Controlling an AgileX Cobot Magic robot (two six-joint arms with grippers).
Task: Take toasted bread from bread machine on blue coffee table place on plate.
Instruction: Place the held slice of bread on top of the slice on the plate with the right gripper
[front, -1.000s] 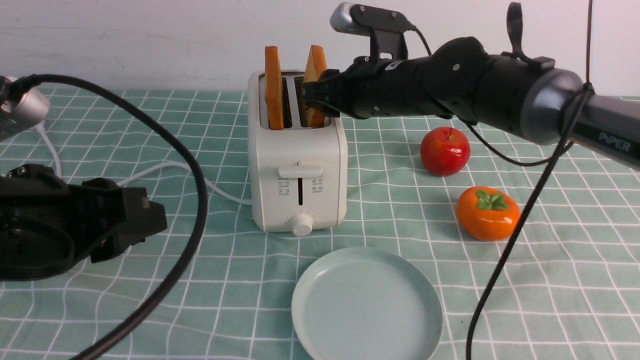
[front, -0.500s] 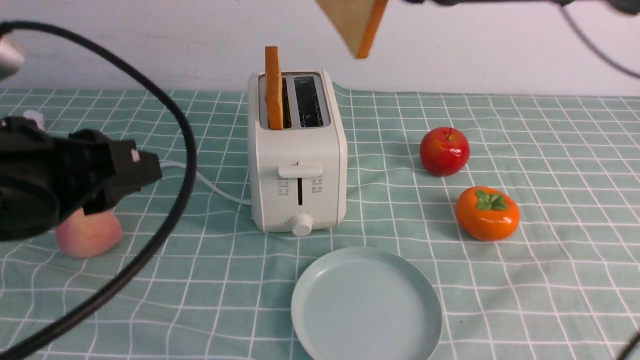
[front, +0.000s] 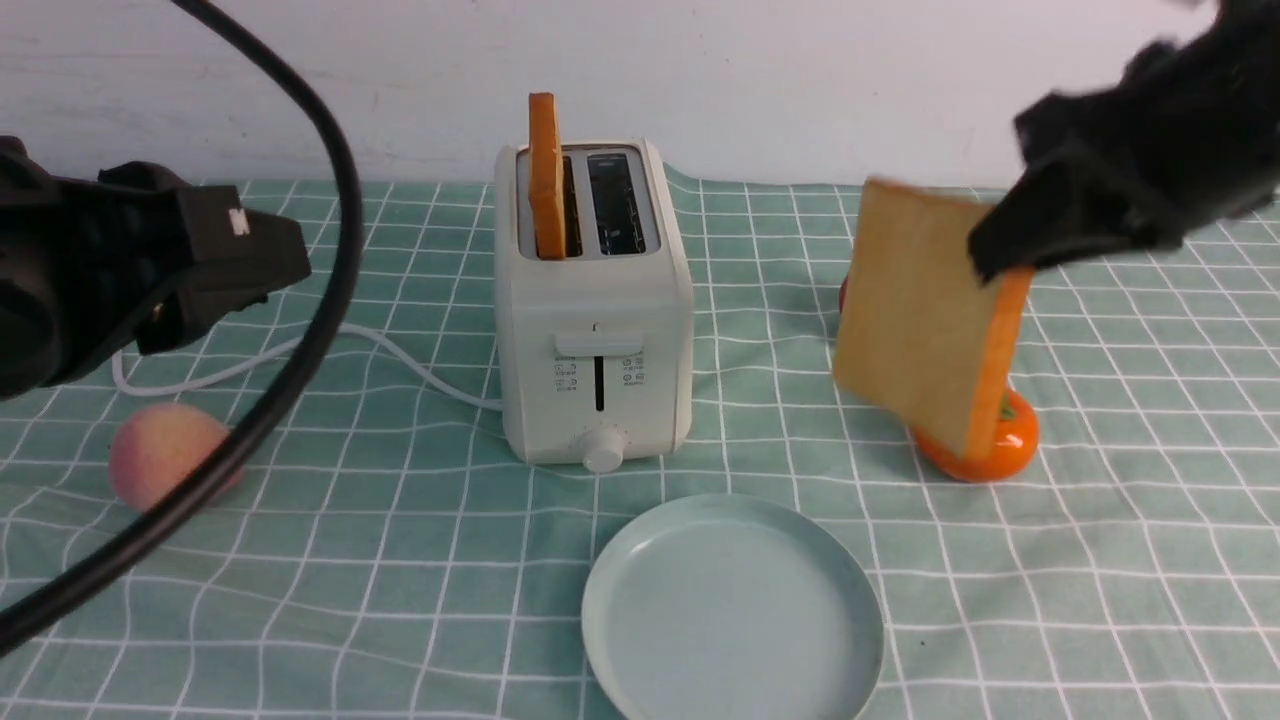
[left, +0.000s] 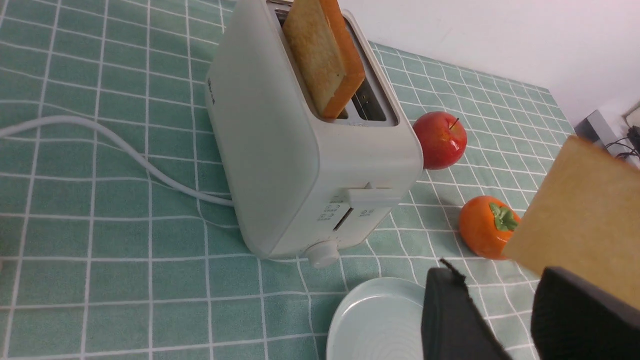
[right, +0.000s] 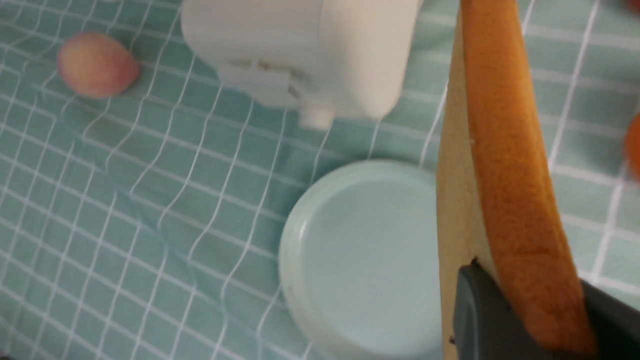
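Toasted bread (front: 915, 310) hangs pinched in right gripper (right: 537, 320) (left gripper (left: 500, 300) fingers spread, empty).

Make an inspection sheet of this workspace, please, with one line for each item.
Surface: mint checked tablecloth, slightly wrinkled.
Job's things: held toast slice hangs in the air, right of the toaster; second toast slice stands in the toaster's left slot, right slot empty; plate bare, in front of the toaster.
Clutter: red apple and persimmon on the right; peach on the left.
Hands: right hand shut on the held toast slice; left hand open, holding nothing.
Cables: white power cord left of the toaster; black cable arcs at the left.
Surroundings: white wall behind.
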